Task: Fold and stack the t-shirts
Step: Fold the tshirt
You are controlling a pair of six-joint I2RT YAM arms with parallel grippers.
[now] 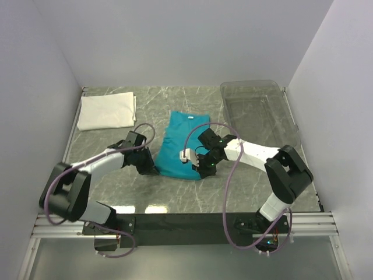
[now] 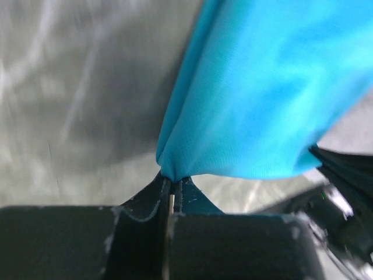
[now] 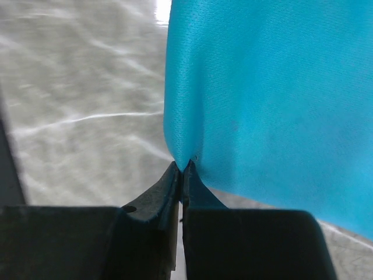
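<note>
At worktop (image 1: pixel 233 195) centre, teal t-shirt (image 1: pixel 182 146), near hem corners pinched: left corner gripped by left tool (image 2: pixel 171 186), right corner by right tool (image 3: pixel 181 171), both clamped closed. At far-left corner, white t-shirt (image 1: pixel 106 111), folded, untouched.

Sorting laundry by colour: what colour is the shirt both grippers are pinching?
Plain teal-blue; the t-shirt shows best in the right wrist view.

Surfaces: the teal shirt (image 3: pixel 262 87), matt cloth with a fine knit texture; the white shirt (image 1: pixel 106 111), soft matt cloth; the table (image 1: pixel 175 198), smooth, glossy, marble-patterned; the bin (image 1: pixel 250 84), clear shiny plastic.
</note>
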